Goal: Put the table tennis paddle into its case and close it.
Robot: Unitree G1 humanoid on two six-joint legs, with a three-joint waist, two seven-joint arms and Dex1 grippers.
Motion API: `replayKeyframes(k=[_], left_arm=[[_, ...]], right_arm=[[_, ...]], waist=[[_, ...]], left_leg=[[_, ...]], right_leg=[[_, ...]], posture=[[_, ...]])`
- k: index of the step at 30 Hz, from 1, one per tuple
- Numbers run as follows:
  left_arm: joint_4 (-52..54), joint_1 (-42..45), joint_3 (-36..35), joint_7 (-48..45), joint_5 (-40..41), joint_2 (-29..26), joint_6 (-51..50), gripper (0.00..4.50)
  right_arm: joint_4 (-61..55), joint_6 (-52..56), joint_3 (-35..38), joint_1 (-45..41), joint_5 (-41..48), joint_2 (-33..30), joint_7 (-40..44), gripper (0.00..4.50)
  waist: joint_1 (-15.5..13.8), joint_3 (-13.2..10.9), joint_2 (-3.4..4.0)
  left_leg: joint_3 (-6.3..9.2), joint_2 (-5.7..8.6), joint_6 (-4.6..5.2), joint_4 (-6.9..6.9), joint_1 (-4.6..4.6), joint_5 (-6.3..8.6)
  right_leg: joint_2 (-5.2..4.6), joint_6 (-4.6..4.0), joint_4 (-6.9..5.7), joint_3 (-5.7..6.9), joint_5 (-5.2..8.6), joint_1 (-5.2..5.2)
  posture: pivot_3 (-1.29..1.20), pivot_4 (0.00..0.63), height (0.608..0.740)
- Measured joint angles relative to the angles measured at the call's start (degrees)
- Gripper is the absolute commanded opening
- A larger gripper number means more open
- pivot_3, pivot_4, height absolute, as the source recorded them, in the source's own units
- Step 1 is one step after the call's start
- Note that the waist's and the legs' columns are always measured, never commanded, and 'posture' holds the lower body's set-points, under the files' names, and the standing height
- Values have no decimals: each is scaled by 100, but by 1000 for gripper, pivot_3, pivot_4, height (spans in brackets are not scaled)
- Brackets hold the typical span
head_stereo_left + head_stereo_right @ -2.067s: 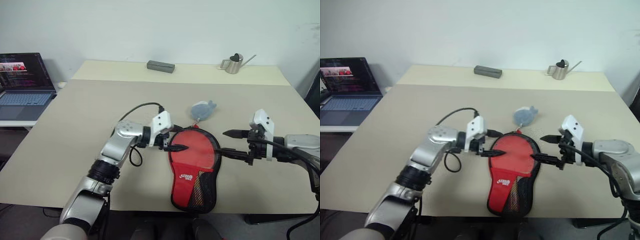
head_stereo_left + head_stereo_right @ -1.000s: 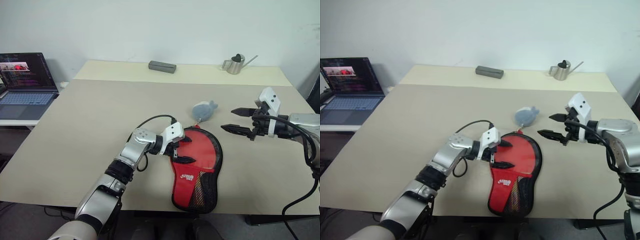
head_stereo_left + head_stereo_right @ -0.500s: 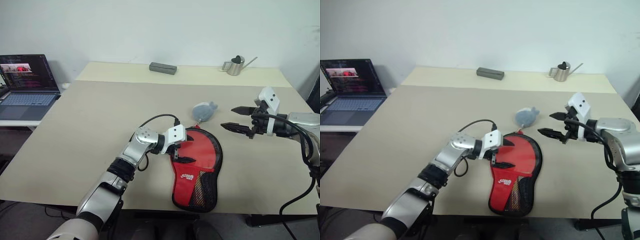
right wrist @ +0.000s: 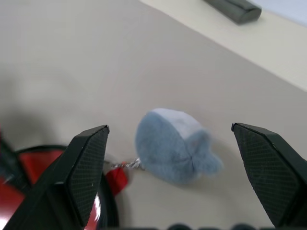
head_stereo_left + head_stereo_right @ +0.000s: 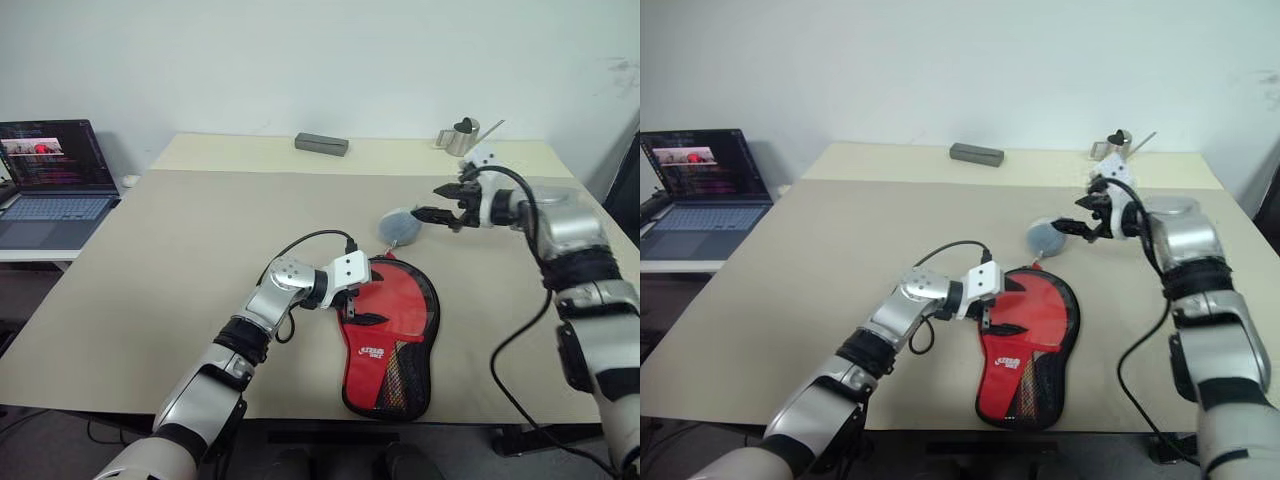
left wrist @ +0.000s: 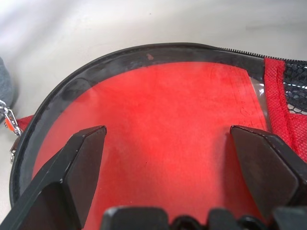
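Closing step in hand: paddle (image 5: 392,300) already inside case (image 5: 395,385) at near table edge. Left gripper (image 5: 366,303) wide over it, right gripper (image 4: 180,143) wide before grey zip charm (image 4: 173,152). Next: pinch charm.

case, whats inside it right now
Through the clear side of the case the paddle's red face shows. Its handle lies behind the red mesh pocket, mostly covered.
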State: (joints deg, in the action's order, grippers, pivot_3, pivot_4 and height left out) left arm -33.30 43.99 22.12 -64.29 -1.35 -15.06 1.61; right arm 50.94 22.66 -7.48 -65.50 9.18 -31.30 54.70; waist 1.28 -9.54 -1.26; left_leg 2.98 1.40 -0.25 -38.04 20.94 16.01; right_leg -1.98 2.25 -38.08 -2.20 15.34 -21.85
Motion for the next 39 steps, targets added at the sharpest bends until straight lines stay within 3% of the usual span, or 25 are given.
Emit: replayKeyframes(k=[9,27,30,39], left_arm=[[113,-51,-1,14,0,-45,-26,4486],[193,-119,-1,114,0,-51,-37,4486],[200,-121,-1,118,0,-50,-58,4500],[193,-123,-1,124,0,-39,-113,4500]], right_arm=[[1918,-676,242,-683,-365,624,-371,4500],[2461,-1200,393,-691,-1154,1078,-1391,4500],[2477,-1298,336,-644,-1364,1127,-1504,3875],[2477,-1458,288,-574,-1649,1259,-1761,831]], waist=[[26,4,7],[33,12,20],[35,12,21],[40,20,32]], left_leg=[[0,2,0,6,1,0],[0,4,0,7,1,0],[0,4,-1,7,1,0],[0,4,0,7,-1,0]], right_leg=[[-6,0,2,-4,0,-3],[-6,0,1,-7,0,-2],[-6,0,1,-6,0,-2],[-6,0,2,-6,0,-1]], posture=[[0,150,740],[0,150,740],[0,150,740],[0,150,740]])
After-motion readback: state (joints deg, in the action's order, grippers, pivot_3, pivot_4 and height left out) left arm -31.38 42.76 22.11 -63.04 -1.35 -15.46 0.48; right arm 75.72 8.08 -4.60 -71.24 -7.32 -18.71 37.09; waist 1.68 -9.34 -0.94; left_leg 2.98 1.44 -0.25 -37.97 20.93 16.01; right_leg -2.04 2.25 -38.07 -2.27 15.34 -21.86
